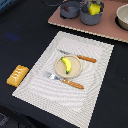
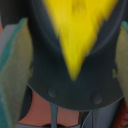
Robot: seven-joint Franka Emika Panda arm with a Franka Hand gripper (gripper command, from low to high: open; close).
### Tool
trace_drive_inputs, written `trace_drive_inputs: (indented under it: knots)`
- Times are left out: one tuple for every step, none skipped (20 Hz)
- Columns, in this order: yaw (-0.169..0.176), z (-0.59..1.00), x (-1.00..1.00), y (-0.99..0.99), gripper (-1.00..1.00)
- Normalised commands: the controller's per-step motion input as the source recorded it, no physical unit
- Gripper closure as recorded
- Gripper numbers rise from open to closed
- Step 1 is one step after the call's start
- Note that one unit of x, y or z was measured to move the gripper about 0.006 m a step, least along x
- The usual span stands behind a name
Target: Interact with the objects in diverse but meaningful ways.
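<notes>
A yellow banana (image 1: 66, 64) is seen lying on the round tan plate (image 1: 58, 69), which sits in the middle of a pale striped placemat (image 1: 95, 75) on a dark tabletop (image 1: 20, 30). An orange-handled knife (image 1: 80, 57) is placed just beyond the plate and an orange-handled fork (image 1: 66, 80) just before it. Off the mat, towards the exterior view's left, an orange ridged bread slab (image 1: 17, 75) is set on the dark surface. At the far edge, on a pinkish board (image 1: 107, 27), 2 grey pots are found — one (image 1: 70, 9) beside the other (image 1: 92, 14) (the latter with a yellow cheese wedge (image 1: 94, 8) in it). In the wrist view the cheese wedge (image 2: 75, 30) fills the frame, flanked by the gripper (image 2: 75, 55) fingers (image 2: 17, 70) — they hold it, the jaws partly open.
</notes>
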Motion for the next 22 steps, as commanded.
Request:
trace_drive_inputs:
  knots:
    - [-0.035,0.17,0.13,0.17,-1.00]
    - [-0.032,0.21,0.13,0.17,-1.00]
    - [-0.028,0.25,0.11,0.18,-1.00]
    - [-0.025,0.33,0.06,0.17,-1.00]
    - [-0.025,0.39,0.04,0.16,-1.00]
    - [-0.032,0.50,0.01,0.14,-1.00]
    - [-0.040,0.59,0.00,0.09,-1.00]
    - [-0.045,0.63,0.00,0.00,-1.00]
    - [-0.050,0.65,0.00,0.00,-1.00]
    - [-0.050,0.64,0.00,-0.13,-1.00]
    - [-0.056,0.63,0.00,-0.17,-1.00]
    - [-0.062,0.61,-0.01,-0.24,-1.00]
    - [-0.069,0.56,-0.07,-0.32,-1.00]
    - [-0.078,0.54,-0.11,-0.36,-1.00]
    - [-0.084,0.53,-0.14,-0.35,-1.00]
    - [-0.085,0.53,-0.18,-0.34,-1.00]
    - [-0.086,0.52,-0.20,-0.32,-1.00]
    - [-0.088,0.43,-0.21,-0.37,-1.00]
    - [-0.089,0.35,-0.18,-0.42,-1.00]
    - [-0.094,0.23,-0.16,-0.49,-1.00]
    - [-0.107,0.13,-0.16,-0.59,-1.00]
    - [-0.116,0.05,-0.18,-0.67,-1.00]
